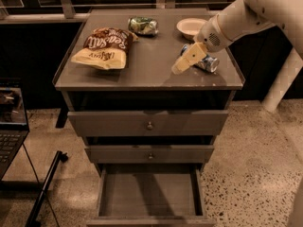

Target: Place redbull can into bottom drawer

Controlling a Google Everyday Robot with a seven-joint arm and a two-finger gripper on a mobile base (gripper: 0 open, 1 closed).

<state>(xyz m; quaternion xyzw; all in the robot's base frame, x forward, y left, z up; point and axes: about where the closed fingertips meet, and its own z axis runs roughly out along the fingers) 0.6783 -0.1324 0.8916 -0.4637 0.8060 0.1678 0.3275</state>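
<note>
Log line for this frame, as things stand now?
gripper: above cabinet top, beside slim blue-and-silver redbull can | can: lying on top | grey bottom drawer: open, no can inside
</note>
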